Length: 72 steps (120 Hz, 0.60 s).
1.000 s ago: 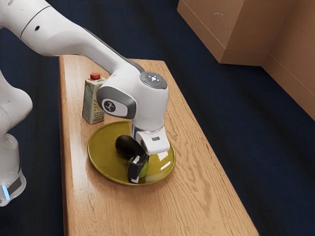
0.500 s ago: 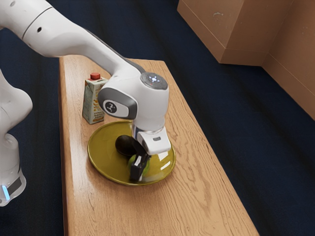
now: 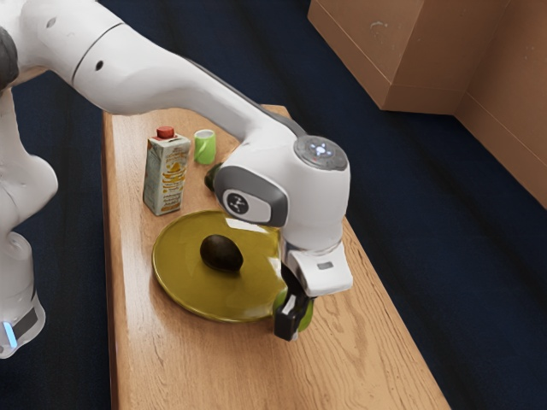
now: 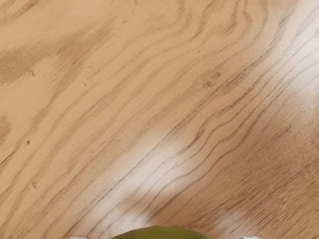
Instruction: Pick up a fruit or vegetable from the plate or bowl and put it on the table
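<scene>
Setting down on the table [image 3: 359,367] seems the step in hand: just beyond the plate [image 3: 184,273], the gripper [image 3: 293,327] clasps the green fruit [image 3: 307,318]. Next, clear the rim, lower it gently, then let go.

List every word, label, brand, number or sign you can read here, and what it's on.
No text is readable.
Carton: label print, too small to read.
Round badge on the arm: pale mark, too small to make out.
Grey disc on the arm: small lit symbols, no legible characters.
</scene>
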Available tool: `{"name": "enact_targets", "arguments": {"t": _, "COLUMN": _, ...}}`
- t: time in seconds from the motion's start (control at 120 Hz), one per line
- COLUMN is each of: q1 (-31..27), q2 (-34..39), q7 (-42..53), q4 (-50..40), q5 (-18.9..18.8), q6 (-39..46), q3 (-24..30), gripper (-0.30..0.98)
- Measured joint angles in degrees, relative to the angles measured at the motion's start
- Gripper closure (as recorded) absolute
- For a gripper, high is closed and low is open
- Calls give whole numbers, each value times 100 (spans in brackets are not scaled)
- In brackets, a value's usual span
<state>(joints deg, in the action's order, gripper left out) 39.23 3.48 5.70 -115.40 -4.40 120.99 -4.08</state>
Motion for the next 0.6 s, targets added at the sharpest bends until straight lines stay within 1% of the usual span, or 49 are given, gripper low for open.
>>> {"name": "enact_targets", "arguments": {"t": 0.133, "q1": -87, "q2": -707, "q7": 42, "q4": 834, "q5": 41, "q6": -89, "q3": 384, "gripper": 34}}
{"name": "enact_targets", "arguments": {"t": 0.192, "q1": -21, "q2": -900, "q7": 59, "q4": 1048, "q5": 62, "q6": -113, "q3": 499, "gripper": 33}}
{"name": "enact_targets", "arguments": {"t": 0.3, "q1": 209, "q2": -1030, "q7": 86, "q4": 1172, "q5": 84, "q6": -138, "q3": 556, "gripper": 33}}
{"name": "enact_targets", "arguments": {"t": 0.442, "q1": 191, "q2": -1134, "q7": 116, "q4": 1289, "q5": 92, "q6": -154, "q3": 565, "gripper": 33}}
{"name": "enact_targets", "arguments": {"t": 0.517, "q1": 234, "q2": -1160, "q7": 138, "q4": 1329, "q5": 106, "q6": -160, "q3": 566, "gripper": 20}}
{"name": "enact_targets", "arguments": {"t": 0.6, "q1": 291, "q2": -1156, "q7": 164, "q4": 1340, "q5": 108, "q6": -160, "q3": 562, "gripper": 11}}
